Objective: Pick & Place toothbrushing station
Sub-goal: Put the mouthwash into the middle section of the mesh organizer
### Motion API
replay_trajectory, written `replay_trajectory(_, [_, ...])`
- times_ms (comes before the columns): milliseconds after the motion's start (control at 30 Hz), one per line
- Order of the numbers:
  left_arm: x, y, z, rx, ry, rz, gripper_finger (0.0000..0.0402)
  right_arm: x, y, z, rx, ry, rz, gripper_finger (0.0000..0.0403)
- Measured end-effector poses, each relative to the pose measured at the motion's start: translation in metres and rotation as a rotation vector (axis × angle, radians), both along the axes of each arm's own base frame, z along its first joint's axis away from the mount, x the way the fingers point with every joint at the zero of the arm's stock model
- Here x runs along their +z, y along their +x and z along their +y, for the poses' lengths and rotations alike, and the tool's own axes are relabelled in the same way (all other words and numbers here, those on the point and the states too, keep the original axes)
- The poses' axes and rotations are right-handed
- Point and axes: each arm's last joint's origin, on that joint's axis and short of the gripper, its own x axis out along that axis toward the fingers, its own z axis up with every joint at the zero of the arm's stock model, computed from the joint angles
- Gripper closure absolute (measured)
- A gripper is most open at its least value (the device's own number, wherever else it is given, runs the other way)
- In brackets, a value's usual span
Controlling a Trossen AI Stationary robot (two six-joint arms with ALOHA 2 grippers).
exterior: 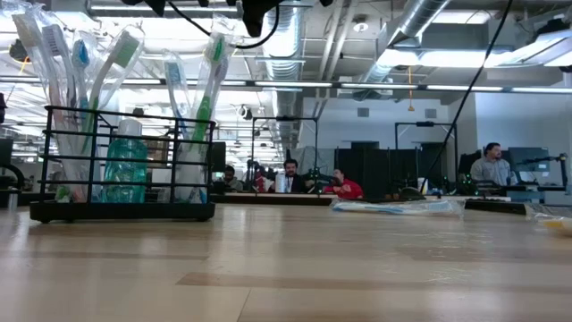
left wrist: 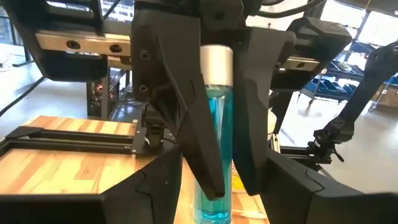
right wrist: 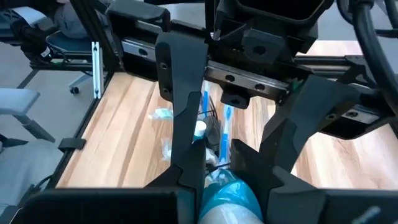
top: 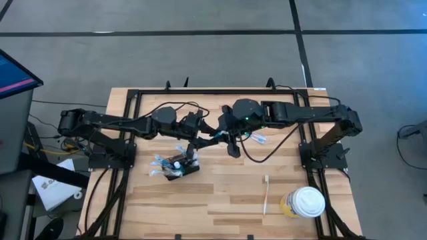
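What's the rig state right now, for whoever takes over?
Left gripper: closing on the blue bottle, which is held up above the table.
Right gripper: shut on the same bottle, held mid-table beside the station.
Done: another bottle and several toothbrushes are in the station.
Left: probably the held item, a wrapped packet, and the loose toothbrush near the white-lidded cup.

Black mesh holder (exterior: 122, 161) w/ blue-green bottle (exterior: 126, 168); white-lidded yellowish cup (top: 304, 203).
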Motion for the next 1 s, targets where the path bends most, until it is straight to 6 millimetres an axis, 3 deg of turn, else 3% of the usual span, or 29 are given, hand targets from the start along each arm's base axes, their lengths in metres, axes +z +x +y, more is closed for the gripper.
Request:
replay_trajectory(433, [-0.002, 0.001, -0.004, -0.053, 0.001, 0.014, 0.0241, 0.006, 0.001, 0.003, 0.013, -0.002, -0.031, 0.0346])
replay_trajectory(633, [-0.007, 0.004, -0.003, -0.053, 0.008, 0.025, 0.0273, 0.006, 0.001, 0.003, 0.014, -0.003, -0.034, 0.0346])
replay_trajectory(833, [-0.014, 0.009, -0.003, -0.053, 0.051, 0.042, 0.033, 0.006, 0.001, 0.003, 0.013, -0.004, -0.032, 0.0346])
replay_trajectory(1000, [-0.014, 0.009, -0.003, -0.053, 0.056, 0.041, 0.0332, 0.006, 0.0, 0.003, 0.014, -0.004, -0.027, 0.0346])
